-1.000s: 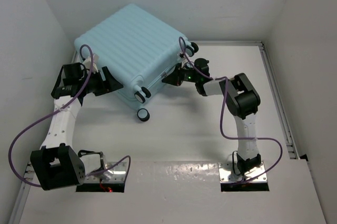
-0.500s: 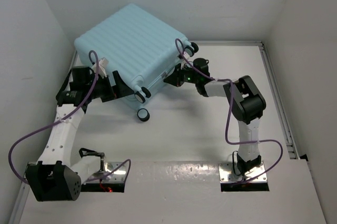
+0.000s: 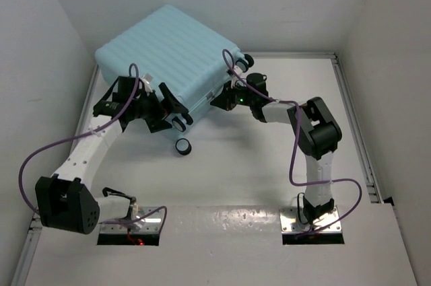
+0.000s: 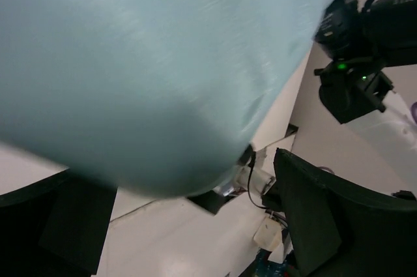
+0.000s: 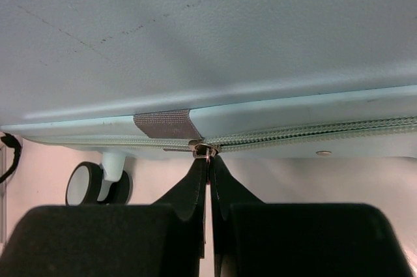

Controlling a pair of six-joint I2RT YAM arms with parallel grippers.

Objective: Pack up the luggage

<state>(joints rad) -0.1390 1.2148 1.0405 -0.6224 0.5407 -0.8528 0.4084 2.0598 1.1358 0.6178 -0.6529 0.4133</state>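
Right wrist view: right tool [image 5: 208, 163] clenched, tips pinching the zipper pull [image 5: 203, 150] on the seam of the luggage [image 5: 195, 42]; a wheel [image 5: 85, 184] sits lower left. Other arm: left tool [image 4: 179, 179] released, spread wide, straddling a near corner of the shell. Luggage closed, lying at the far-left corner of the counter [image 3: 269, 158].

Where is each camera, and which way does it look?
Top external: above and behind the arms, looking down on the table, the luggage and both arms.
Left wrist: on the left arm, facing the luggage shell; its open left claw shows.
Right wrist: on the right arm, facing the zipper pull its shut right claw pinches.
Shared: all see the luggage.
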